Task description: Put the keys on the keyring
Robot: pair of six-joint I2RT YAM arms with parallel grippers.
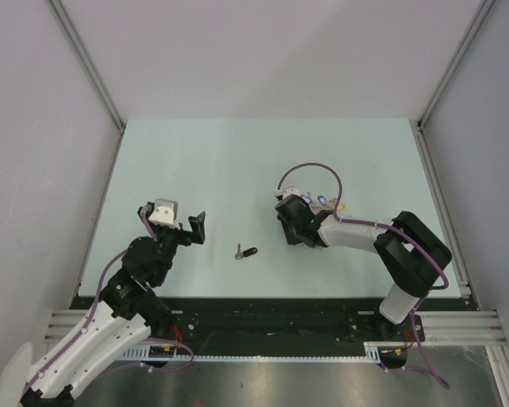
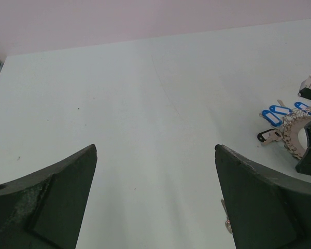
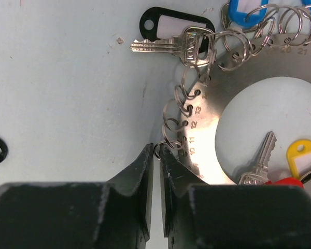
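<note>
Your tabletop [image 1: 237, 161] carries everything. Your left tool [image 2: 155, 150] gapes wide at 8 o'clock. Your right tool [image 3: 156, 148] is a narrow slit at the edge of the keyring [image 3: 212, 122], 3 o'clock of centre; you cannot tell whether it grips. A black-tagged key [image 1: 246, 252] lies loose at 6 o'clock

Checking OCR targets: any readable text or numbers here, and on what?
"10", "11", "12", "13": stamped beside the holes on the keyring, left rim.
"20", "21": same keyring, top rim, faint.
Stamp on the silver key: too blurred to read.
Plastic tags: no text visible.
Top and left wrist views: nothing legible.
</note>
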